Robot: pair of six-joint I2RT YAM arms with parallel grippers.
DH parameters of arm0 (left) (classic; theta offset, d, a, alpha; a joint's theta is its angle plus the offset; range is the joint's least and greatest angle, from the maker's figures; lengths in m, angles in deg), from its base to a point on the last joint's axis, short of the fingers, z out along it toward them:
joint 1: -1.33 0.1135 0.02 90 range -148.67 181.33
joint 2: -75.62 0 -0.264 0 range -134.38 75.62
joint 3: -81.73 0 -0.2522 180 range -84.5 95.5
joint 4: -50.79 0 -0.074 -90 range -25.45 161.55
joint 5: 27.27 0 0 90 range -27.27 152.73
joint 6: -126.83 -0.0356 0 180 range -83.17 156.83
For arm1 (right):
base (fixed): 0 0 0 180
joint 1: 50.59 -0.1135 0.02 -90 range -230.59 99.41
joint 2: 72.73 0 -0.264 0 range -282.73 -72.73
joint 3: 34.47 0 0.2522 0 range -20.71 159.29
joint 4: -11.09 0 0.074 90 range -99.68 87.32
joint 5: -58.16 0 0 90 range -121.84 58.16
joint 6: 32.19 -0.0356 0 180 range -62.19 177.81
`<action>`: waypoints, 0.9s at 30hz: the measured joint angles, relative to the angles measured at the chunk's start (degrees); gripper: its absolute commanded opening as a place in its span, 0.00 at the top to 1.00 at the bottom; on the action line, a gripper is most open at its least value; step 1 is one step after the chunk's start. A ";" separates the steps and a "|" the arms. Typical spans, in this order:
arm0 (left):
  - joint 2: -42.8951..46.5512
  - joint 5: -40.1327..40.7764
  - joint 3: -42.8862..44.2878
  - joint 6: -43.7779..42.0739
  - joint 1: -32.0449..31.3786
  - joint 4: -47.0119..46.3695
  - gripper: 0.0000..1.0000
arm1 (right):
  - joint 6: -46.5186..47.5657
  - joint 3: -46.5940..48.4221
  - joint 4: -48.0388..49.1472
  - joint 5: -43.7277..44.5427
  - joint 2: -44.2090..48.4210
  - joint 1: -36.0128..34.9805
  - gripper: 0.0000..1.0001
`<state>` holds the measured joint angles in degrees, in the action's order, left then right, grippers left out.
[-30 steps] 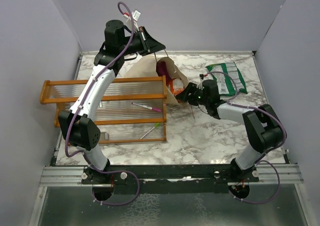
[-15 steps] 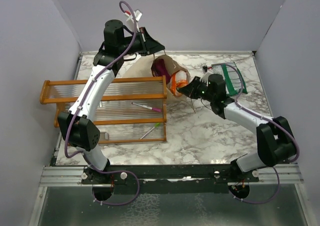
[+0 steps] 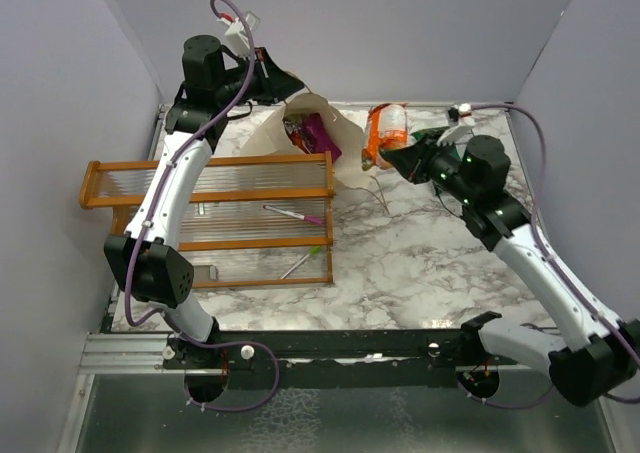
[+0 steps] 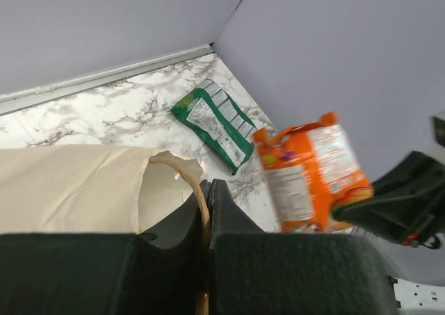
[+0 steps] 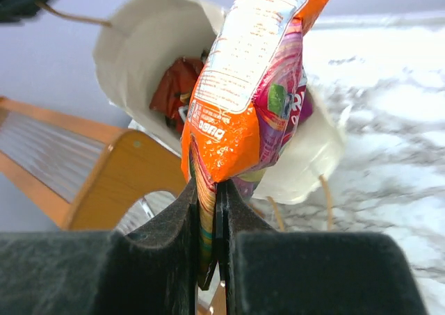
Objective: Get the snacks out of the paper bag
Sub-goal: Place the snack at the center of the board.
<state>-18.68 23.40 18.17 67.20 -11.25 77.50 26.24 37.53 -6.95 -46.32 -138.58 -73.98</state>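
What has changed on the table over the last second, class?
The right end effector closed on the orange packet, drew it out of the paper bag and lifted it rightwards. The left end effector, still shut on the bag's handle, shifted slightly left. The wooden rack stayed put.

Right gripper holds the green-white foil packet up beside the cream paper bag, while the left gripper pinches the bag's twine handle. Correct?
One slip: the right gripper holds the orange foil packet, as the right wrist view shows; the green-white foil packet lies on the marble table. The left gripper does pinch the cream paper bag's twine handle.
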 measured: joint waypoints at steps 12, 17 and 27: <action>5.20 -0.37 -11.34 -0.46 1.18 -4.07 1.00 | 9.81 -8.24 -7.76 36.11 17.77 0.63 0.99; 6.27 -1.09 -14.25 0.33 2.64 -7.43 1.00 | 8.02 -17.64 -9.09 35.80 11.28 5.29 0.99; 6.27 -5.64 -19.65 9.31 9.64 -18.53 1.00 | -1.95 -15.54 1.25 18.34 -0.66 24.83 0.99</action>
<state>-12.41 17.76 -1.48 76.51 -1.61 58.96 24.30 21.99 -5.70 -27.98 -139.23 -49.15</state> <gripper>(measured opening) 0.012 0.106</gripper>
